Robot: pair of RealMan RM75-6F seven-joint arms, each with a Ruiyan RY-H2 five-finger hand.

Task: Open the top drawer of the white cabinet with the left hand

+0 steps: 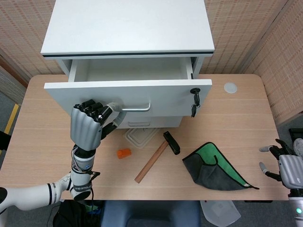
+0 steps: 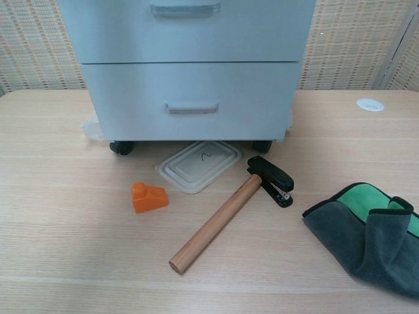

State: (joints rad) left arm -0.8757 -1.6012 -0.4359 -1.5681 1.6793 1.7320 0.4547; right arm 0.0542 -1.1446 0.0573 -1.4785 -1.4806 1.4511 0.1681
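The white cabinet (image 1: 128, 26) stands at the back of the table; the chest view shows only its lower drawers (image 2: 190, 98). Its top drawer (image 1: 125, 97) is pulled out toward me, and the inside that shows is bare. My left hand (image 1: 89, 124) grips the left end of the drawer's metal handle (image 1: 135, 108), fingers curled around the bar. A key (image 1: 193, 94) hangs from the lock at the drawer front's right. My right hand (image 1: 286, 165) hovers near the table's right front edge with fingers spread, holding nothing.
In front of the cabinet lie a clear plastic lid (image 2: 200, 165), an orange block (image 2: 148, 197) and a wooden rod against a black stapler. A grey and green cloth (image 2: 366, 232) lies to the right. A white disc (image 2: 370, 104) sits far right.
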